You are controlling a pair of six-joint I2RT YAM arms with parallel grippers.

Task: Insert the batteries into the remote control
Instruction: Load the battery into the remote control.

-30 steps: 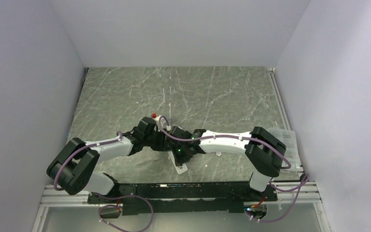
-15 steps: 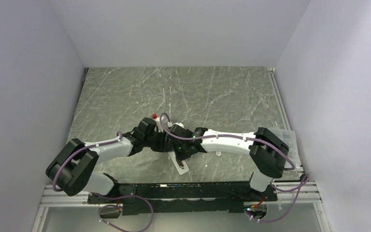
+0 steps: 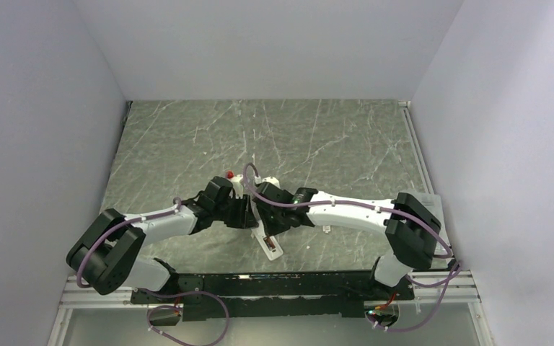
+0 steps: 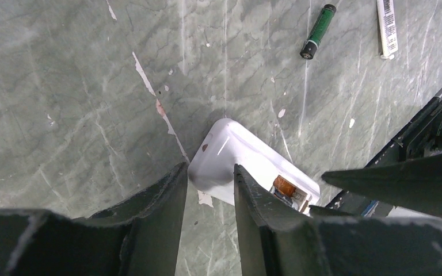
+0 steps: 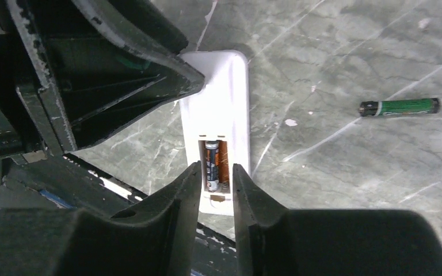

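Remote control (image 5: 216, 109): lies flat on the desk (image 5: 334, 52) with its battery bay open and facing up, between the two arms' fingertips.
Seated battery (image 5: 211, 164): rests in one of the two slots of the remote control's bay; the slot beside it shows bare brownish-orange.
Loose battery (image 5: 400, 107): a green cell on its side, well apart from the remote control, on the side away from the left arm.
Right jaws: parted a little wider than the seated battery, hanging just above the bay end of the remote control and grasping nothing.
Left jaws: set at the rounded end of the remote control, opposite the bay, with a narrow gap between them; whether they clamp it or merely pin it cannot be told.
Step in hand: loading looks half done, with one cell in and released and one to go.
Next move: likely calls for the right jaws to lift clear, pinch the loose battery across its middle and line it up over the empty slot, ends matched to the contacts, with the remote control held from sliding.
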